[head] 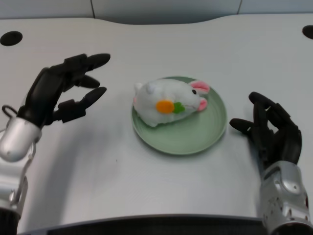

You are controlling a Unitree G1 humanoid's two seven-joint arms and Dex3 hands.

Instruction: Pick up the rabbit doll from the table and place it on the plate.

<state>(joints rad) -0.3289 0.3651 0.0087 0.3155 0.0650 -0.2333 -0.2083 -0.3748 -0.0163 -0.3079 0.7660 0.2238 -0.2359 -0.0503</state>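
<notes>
A white rabbit doll [166, 101] with pink ears and an orange carrot patch lies on its side on the green plate [195, 134] at the table's middle. My left hand [63, 90] hovers to the left of the plate, a short gap away from the doll. Its fingers are spread apart and hold nothing.
My right hand [269, 127] waits just right of the plate's rim. Two dark round holes sit in the white table, one at the far left corner [11, 37] and one at the far right [308, 32]. The table's front edge runs along the bottom.
</notes>
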